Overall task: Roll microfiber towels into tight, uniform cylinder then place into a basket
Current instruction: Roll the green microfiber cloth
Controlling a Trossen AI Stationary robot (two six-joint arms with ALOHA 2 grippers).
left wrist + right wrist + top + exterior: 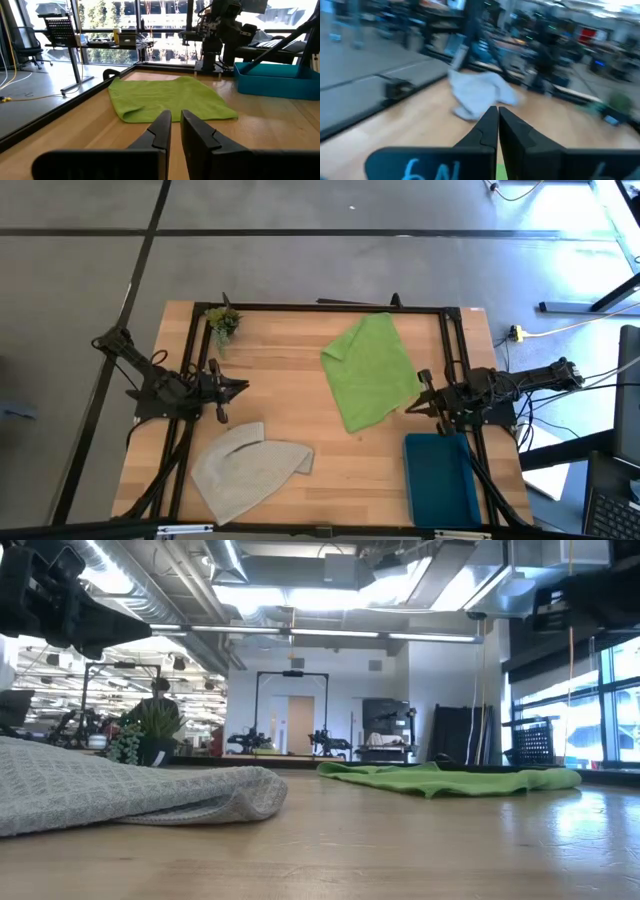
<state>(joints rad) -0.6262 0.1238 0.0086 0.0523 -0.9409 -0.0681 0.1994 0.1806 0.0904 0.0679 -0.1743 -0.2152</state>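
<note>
The lime green towel lies spread flat on the table's far right half; it also shows in the left wrist view and the low view. The grey-beige towel lies crumpled and partly folded at the near left, also in the right wrist view and the low view. The teal basket stands at the near right. My left gripper is shut and empty at the table's left. My right gripper is shut and empty by the green towel's right edge.
A small green plant sprig stands at the far left corner. A black frame runs along the table's far and side edges. Bare wood lies between the two towels.
</note>
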